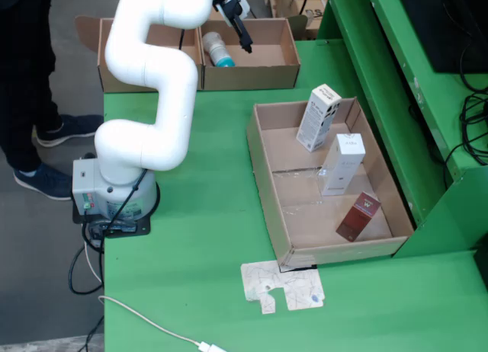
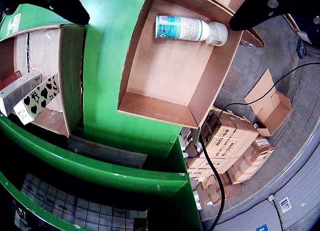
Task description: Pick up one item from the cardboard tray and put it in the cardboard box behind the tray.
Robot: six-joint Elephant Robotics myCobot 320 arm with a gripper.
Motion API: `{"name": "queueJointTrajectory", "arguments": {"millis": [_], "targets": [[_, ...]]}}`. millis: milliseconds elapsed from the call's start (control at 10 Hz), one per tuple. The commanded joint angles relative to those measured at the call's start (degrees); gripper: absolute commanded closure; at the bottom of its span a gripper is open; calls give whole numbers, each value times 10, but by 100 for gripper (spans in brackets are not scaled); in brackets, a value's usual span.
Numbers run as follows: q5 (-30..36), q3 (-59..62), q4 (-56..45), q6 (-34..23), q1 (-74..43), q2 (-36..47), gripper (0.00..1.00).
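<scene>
Overhead view first: the white jointed robot arm [image 1: 149,85] reaches from its base on the green worktop [image 1: 198,238] to the open brown cardboard box [image 1: 284,61] behind the shallow cardboard tray [image 1: 263,169], with the black gripper [image 1: 242,33] hanging over the box, its jaws spread apart and holding nothing. A white bottle with a teal label [image 1: 219,52] lies on its side on the box floor near the left wall in this view, and in the view that rides on the gripper it [image 2: 187,29] lies between the two dark fingertips [image 2: 252,12], touching neither. Three cartons remain in the tray: a tall white one [image 1: 319,117] leaning at the far end, a second white one [image 1: 342,164] in the middle, and a dark red one [image 1: 358,216] nearest the front.
</scene>
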Motion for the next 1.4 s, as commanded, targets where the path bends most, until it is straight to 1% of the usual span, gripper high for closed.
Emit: {"name": "queueJointTrajectory", "arguments": {"millis": [0, 100, 200, 300, 400, 500, 600, 700, 900, 1000, 1100, 1200, 1300], "targets": [[16, -60, 15, -26, -19, 90, 0], [16, -60, 15, -26, -19, 90, 0], [53, -97, 36, -53, -60, 106, 0], [53, -97, 36, -53, -60, 106, 0], [78, -97, 38, -70, -84, 108, 0], [91, -116, 48, -79, -98, 121, 0], [91, -116, 48, -79, -98, 121, 0], [111, -165, 71, -100, -128, 155, 0], [111, -165, 71, -100, -128, 155, 0], [161, -194, 102, -143, -180, 164, 0], [138, -189, 90, -123, -156, 166, 0], [193, -232, 121, -180, -226, 189, 0], [193, -232, 121, -180, -226, 189, 0]]}}
